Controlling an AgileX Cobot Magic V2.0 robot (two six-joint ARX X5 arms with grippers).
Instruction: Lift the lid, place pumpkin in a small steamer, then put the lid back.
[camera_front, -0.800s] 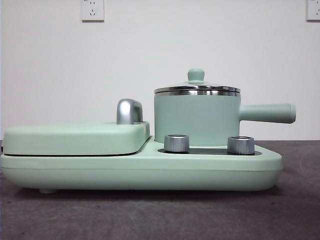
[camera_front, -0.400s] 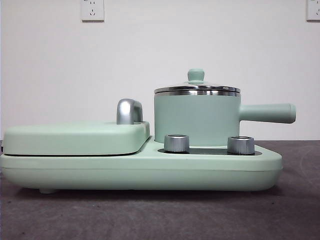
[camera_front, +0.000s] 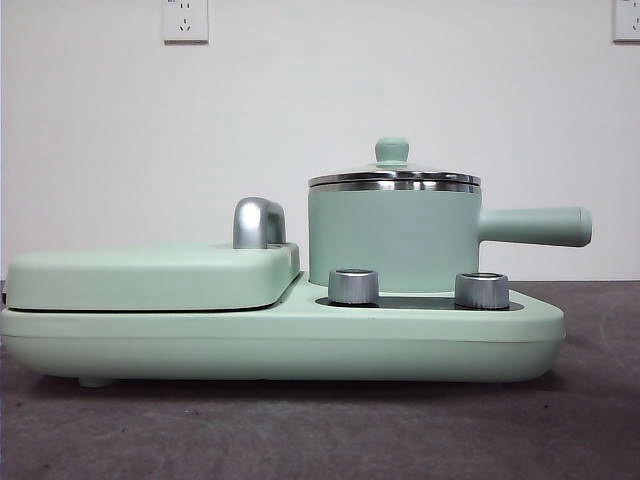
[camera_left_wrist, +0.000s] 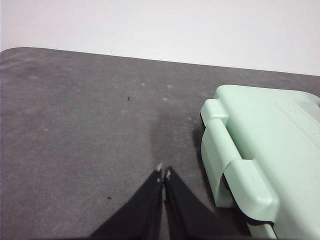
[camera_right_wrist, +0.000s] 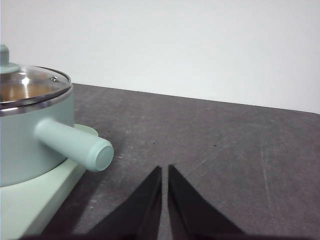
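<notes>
The small steamer (camera_front: 390, 240) is a mint-green pot standing on the right half of the cooker base, its long handle (camera_front: 535, 226) pointing right. The glass lid (camera_front: 393, 179) with its green knob sits shut on the pot's steel rim. The right wrist view shows the lid (camera_right_wrist: 30, 85) and steamer (camera_right_wrist: 20, 140) off to one side. My right gripper (camera_right_wrist: 165, 170) is shut and empty over bare table, short of the handle's tip. The pumpkin is hidden; only an orange-brown tint shows through the glass. My left gripper (camera_left_wrist: 163, 175) is shut and empty beside the cooker's end.
A flat mint-green cover (camera_front: 150, 275) with a chrome handle (camera_front: 258, 222) fills the left half of the base (camera_front: 300, 345). Two steel dials (camera_front: 353, 286) stand before the pot. The cover's hinged end (camera_left_wrist: 240, 150) lies near my left gripper. Dark grey table stretches around the cooker.
</notes>
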